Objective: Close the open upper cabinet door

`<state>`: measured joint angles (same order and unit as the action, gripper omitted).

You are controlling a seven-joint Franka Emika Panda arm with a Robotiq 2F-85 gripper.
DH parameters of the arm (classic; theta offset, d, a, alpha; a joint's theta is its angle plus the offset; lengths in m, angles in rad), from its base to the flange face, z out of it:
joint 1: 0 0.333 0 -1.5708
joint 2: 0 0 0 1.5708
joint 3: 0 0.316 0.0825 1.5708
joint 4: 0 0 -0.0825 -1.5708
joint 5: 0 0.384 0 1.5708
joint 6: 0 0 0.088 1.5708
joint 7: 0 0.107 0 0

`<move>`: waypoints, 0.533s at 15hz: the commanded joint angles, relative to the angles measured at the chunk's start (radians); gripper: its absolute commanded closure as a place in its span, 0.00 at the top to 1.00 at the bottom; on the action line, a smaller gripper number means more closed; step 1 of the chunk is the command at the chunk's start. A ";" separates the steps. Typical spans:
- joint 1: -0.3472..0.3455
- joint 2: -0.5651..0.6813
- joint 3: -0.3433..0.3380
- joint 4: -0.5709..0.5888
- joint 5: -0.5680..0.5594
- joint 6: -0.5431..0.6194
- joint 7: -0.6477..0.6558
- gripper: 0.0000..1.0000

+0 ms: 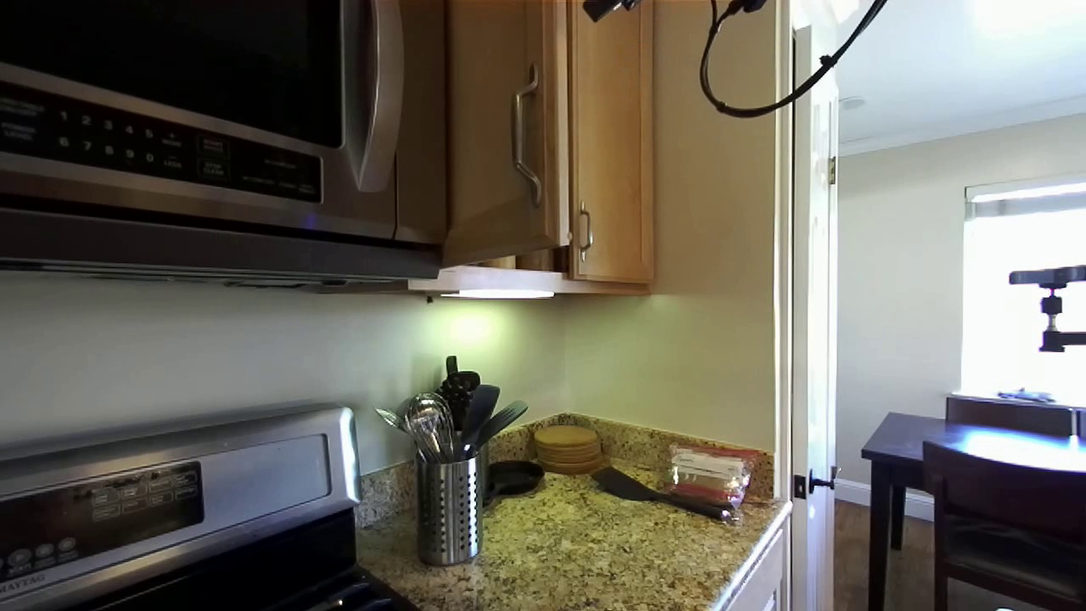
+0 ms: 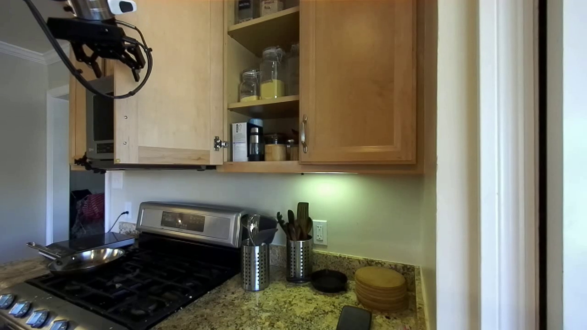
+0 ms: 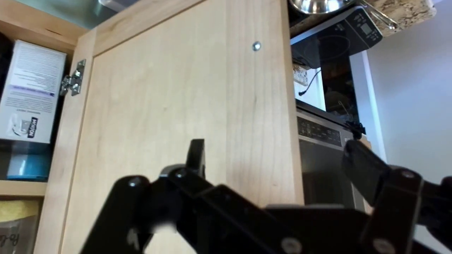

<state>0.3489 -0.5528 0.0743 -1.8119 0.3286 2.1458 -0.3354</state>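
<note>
The upper cabinet door point(image 2: 174, 87) stands wide open in both exterior views, swung out over the stove side. Its outer face with the silver bar handle point(image 1: 522, 136) shows in an exterior view point(image 1: 485, 161). Its pale inner face fills much of the wrist view point(image 3: 162, 95), with the free edge right of the middle. The upper cabinet point(image 2: 263, 167) shows open shelves. My gripper point(image 2: 117, 76) is open and empty near the door's free edge. In the wrist view, the fingers point(image 3: 273, 151) appear on either side of that edge; whether they touch it cannot be told.
The microwave point(image 1: 170, 85) hangs beside the open door. Jars point(image 2: 272, 75) and boxes stand on the shelves. A shut door point(image 2: 357, 82) covers the cabinet's right part. Below are the stove point(image 2: 137, 279), a pan point(image 2: 87, 259), utensil holders point(image 2: 255, 268) and the counter point(image 2: 247, 311).
</note>
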 commanded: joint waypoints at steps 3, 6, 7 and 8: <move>-0.003 0.044 0.031 0.069 0.009 0.020 0.024 1.00; -0.022 0.065 0.076 0.077 -0.022 0.076 0.059 1.00; -0.027 0.071 0.090 0.078 -0.036 0.100 0.071 1.00; -0.036 0.078 0.106 0.076 -0.053 0.125 0.087 1.00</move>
<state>0.3436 -0.5026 0.1362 -1.7517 0.3203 2.2058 -0.3023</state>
